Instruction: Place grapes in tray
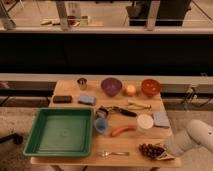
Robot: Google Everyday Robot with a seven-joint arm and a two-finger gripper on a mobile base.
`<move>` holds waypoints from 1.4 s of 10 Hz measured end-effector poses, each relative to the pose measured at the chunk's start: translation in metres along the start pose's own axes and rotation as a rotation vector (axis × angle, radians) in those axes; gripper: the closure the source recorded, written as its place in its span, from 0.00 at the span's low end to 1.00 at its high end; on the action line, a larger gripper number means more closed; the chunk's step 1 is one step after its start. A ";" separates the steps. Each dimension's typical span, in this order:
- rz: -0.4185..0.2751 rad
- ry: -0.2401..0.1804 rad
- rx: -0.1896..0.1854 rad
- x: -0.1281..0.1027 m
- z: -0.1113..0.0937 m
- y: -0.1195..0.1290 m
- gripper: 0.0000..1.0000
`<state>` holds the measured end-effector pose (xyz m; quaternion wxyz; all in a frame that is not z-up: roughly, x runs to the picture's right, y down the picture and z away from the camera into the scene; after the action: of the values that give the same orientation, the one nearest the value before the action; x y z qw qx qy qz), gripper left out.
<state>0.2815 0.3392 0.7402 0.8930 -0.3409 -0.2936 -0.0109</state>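
Note:
The grapes (149,150), a dark reddish-brown bunch, lie at the table's front right edge. My gripper (162,153) is at their right end, on the white arm (192,140) that comes in from the lower right; the fingers are hidden among the grapes. The green tray (62,131) sits empty at the front left of the table, well left of the grapes.
Between grapes and tray lie a fork (112,153), an orange carrot-like piece (123,130), a blue cup (101,125) and a white lid (145,122). Further back stand a purple bowl (111,86), an orange bowl (150,87), a metal cup (82,83) and a blue sponge (86,99).

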 end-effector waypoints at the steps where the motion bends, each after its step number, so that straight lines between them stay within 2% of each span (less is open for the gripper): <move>1: -0.017 -0.003 -0.001 -0.015 -0.005 0.001 1.00; 2: -0.044 -0.001 0.006 -0.035 -0.016 -0.003 1.00; 5: -0.104 0.018 0.021 -0.073 -0.039 -0.007 1.00; 11: -0.217 0.075 0.055 -0.111 -0.076 -0.050 1.00; 14: -0.286 0.114 0.077 -0.144 -0.100 -0.070 0.99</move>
<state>0.1989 0.1979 0.6457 0.9100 -0.2600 -0.2881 -0.1458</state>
